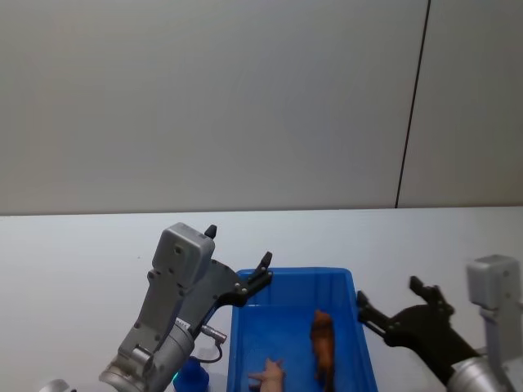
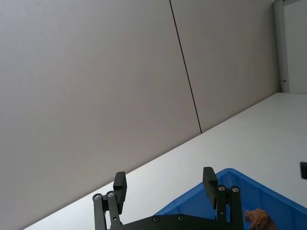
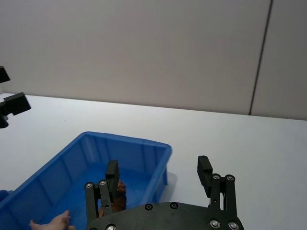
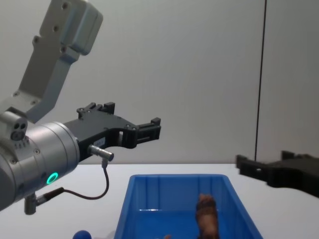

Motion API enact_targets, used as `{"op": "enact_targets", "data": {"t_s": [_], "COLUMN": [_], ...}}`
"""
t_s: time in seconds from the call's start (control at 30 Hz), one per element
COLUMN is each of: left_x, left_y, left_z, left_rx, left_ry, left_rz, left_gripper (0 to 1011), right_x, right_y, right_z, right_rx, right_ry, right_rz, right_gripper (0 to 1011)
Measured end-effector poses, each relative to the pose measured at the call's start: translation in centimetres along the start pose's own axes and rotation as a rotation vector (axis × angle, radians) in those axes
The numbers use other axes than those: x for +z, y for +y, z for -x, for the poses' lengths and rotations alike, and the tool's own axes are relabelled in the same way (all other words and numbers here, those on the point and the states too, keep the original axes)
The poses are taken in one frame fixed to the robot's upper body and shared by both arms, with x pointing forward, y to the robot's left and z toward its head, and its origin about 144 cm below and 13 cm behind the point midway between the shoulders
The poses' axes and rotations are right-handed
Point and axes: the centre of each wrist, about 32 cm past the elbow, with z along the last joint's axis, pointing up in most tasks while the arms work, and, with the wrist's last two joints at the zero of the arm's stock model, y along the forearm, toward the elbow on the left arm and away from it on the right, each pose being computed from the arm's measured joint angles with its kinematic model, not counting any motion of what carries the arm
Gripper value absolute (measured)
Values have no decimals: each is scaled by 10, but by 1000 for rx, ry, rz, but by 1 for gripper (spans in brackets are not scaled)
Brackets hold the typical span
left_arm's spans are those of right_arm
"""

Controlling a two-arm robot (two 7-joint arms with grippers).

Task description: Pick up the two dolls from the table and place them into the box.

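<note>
The blue box [image 1: 296, 282] stands on the white table [image 1: 73, 261] in front of me. The brown lion doll [image 1: 323, 346] lies inside it, also seen in the chest view [image 4: 207, 219] and beside a finger in the right wrist view [image 3: 119, 197]. The blue doll [image 1: 193, 376] rests on the table just left of the box, under my left arm, and its rounded top shows low in the chest view [image 4: 81, 234]. My left gripper [image 1: 239, 247] hovers open and empty above the box's far left corner. My right gripper [image 1: 390, 291] hangs open and empty just right of the box.
A small pink figure [image 1: 268, 374] lies in the box near its front, left of the lion. A grey wall with a dark vertical seam [image 1: 413, 106] rises behind the table. Bare tabletop stretches to the left and right of the box.
</note>
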Motion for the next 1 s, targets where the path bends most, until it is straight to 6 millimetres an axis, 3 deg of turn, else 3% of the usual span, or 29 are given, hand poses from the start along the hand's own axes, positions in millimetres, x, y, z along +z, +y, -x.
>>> {"op": "enact_targets", "data": {"t_s": [0.43,1.0], "left_x": [0,1], "left_y": [0,7], "left_z": [0,-4], "left_rx": [0,23], "left_ry": [0,13], "left_rz": [0,-32], "left_gripper": [1003,1003], "right_x": [2,3], "right_y": [-22,-31], "right_z": [-6,-8], "right_rx": [-83,-114], "right_ry": [-4,-7], "right_rz": [-38,-53], "right_gripper": [1001,1001]}}
